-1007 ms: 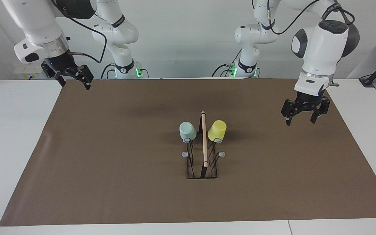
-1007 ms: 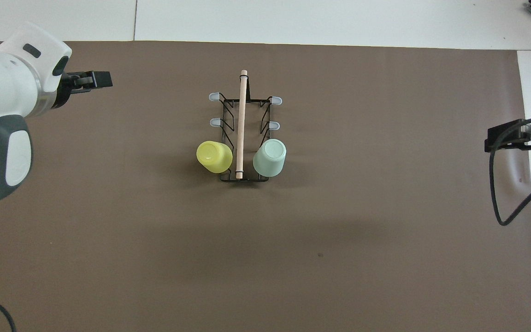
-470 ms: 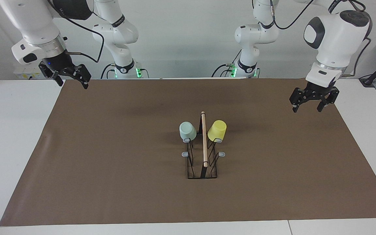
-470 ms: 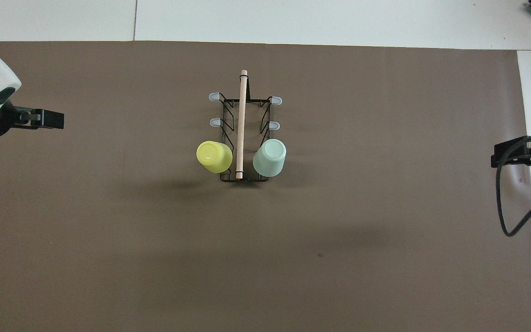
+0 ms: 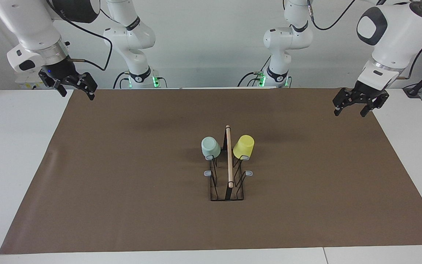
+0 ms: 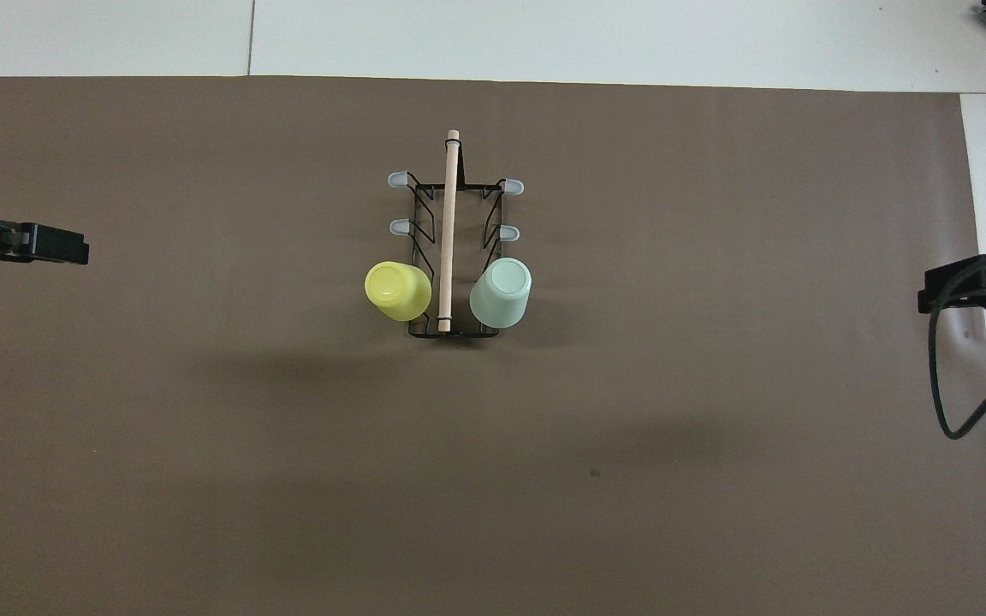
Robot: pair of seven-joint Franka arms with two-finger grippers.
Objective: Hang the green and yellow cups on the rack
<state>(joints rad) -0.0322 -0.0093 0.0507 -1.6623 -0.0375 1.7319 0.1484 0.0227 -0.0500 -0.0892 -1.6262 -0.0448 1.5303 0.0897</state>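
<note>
A brown mat covers the white bench. At the mat's middle stands the rack, its wooden rod running away from the robots. The yellow cup and green cup hang mouth-down on the pair of pegs nearest the robots, yellow toward the left arm's end. The left gripper hangs over the mat's edge, jaws spread and empty. The right gripper hangs over the mat's side edge, jaws seemingly apart and holding nothing.
</note>
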